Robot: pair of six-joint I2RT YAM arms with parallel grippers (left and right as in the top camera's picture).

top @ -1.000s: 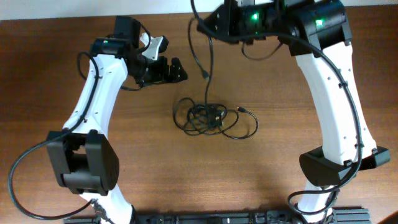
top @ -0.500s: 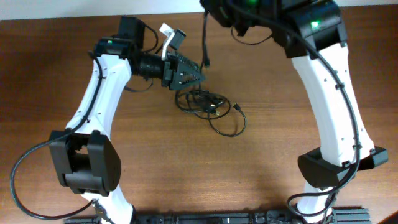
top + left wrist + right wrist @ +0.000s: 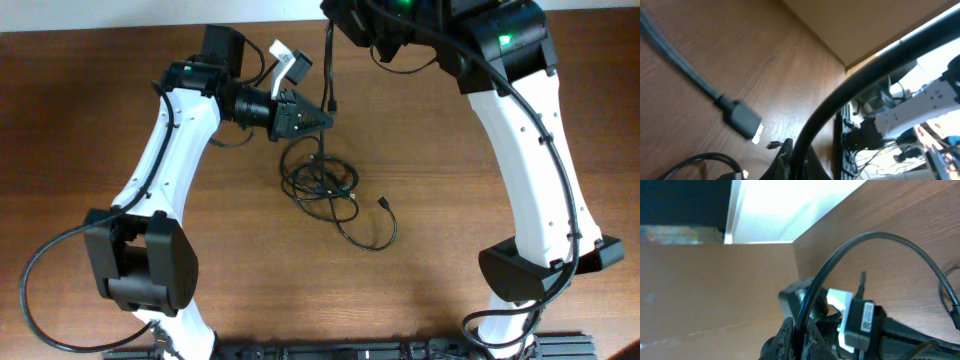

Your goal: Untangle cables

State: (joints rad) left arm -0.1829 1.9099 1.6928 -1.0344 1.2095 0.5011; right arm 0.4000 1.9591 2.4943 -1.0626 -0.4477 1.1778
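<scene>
Overhead: the cables (image 3: 320,182) lie bunched at frame centre on the counter (image 3: 430,290), with one loop trailing to the lower right. The left gripper (image 3: 322,117) points rightward just above the bunch and is the nearer arm. The right gripper (image 3: 330,20) sits at the top edge, a strand (image 3: 329,65) running straight down-frame from it. Separation would likely proceed along this vertical axis. Left wrist: jaws narrow, apparently clamped on a strand (image 3: 850,95) arching to the upper right, and a plug (image 3: 742,120) lies at centre left. Right wrist: jaws closed on a strand (image 3: 865,237) arching rightward
</scene>
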